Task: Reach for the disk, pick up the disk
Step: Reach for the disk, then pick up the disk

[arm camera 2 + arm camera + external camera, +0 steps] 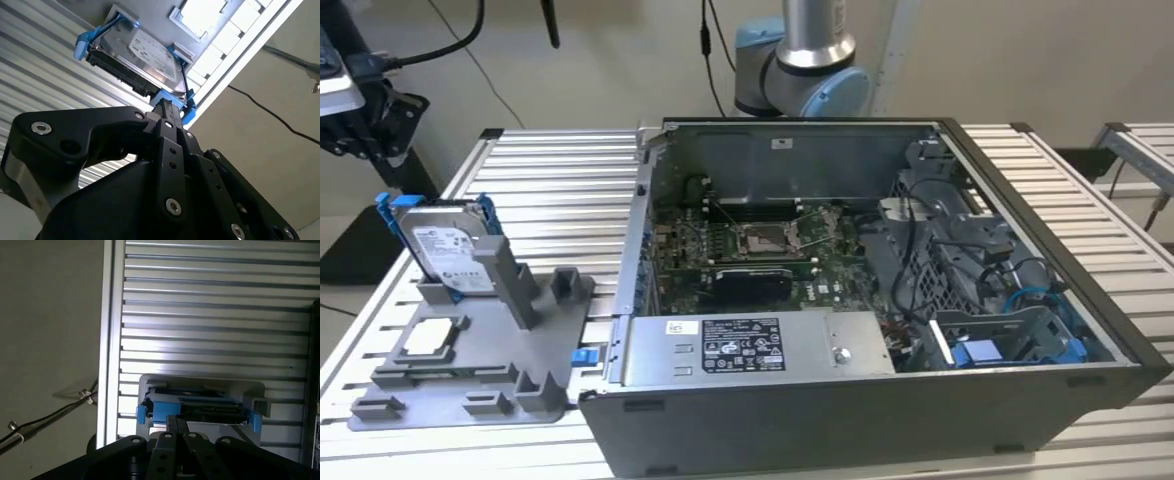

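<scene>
Second wrist view | fingers (167, 135) closed together, gripping nothing | disk (137, 57) upright in grey holder (122, 15), untouched

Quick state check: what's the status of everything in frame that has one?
disk: upright in the gray fixture, not gripped.
gripper: fingers shut, empty, apart from the disk.
computer case: side open, interior exposed.
square chip: lying flat in a fixture pocket.

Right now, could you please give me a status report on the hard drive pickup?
Gripper shut, empty, short of the hard drive. Drive upright in grey holder, untouched. Nothing between them.
</scene>
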`<state>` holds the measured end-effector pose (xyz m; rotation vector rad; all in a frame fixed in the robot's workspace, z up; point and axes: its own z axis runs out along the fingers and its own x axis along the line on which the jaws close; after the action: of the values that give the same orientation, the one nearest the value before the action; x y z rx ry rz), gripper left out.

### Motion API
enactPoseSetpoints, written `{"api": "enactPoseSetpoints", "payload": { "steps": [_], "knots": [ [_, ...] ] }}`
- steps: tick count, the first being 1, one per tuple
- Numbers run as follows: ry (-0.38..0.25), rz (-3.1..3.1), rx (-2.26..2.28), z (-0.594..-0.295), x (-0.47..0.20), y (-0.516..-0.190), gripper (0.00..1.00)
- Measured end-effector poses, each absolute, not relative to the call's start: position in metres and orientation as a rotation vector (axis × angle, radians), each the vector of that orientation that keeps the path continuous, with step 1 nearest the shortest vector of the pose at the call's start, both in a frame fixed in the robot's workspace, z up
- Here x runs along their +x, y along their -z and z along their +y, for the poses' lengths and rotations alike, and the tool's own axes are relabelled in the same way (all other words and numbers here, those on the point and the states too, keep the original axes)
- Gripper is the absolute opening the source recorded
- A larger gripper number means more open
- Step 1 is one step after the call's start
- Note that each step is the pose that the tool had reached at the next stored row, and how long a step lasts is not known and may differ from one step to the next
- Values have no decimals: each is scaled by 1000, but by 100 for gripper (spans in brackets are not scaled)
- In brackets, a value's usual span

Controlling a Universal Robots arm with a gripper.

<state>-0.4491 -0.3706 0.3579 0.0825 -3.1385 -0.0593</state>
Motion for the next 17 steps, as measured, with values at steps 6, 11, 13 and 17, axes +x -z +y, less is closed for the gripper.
{"api": "enactPoseSetpoints", "payload": {
  "steps": [6,11,13,17],
  "knots": [
    [59,-3127,252,-371,-449,-358,0],
    [59,-3111,395,-371,-449,-358,0],
    [59,-3103,451,-371,-449,-358,0],
    [58,-3083,563,-371,-449,-358,0]
  ]
}}
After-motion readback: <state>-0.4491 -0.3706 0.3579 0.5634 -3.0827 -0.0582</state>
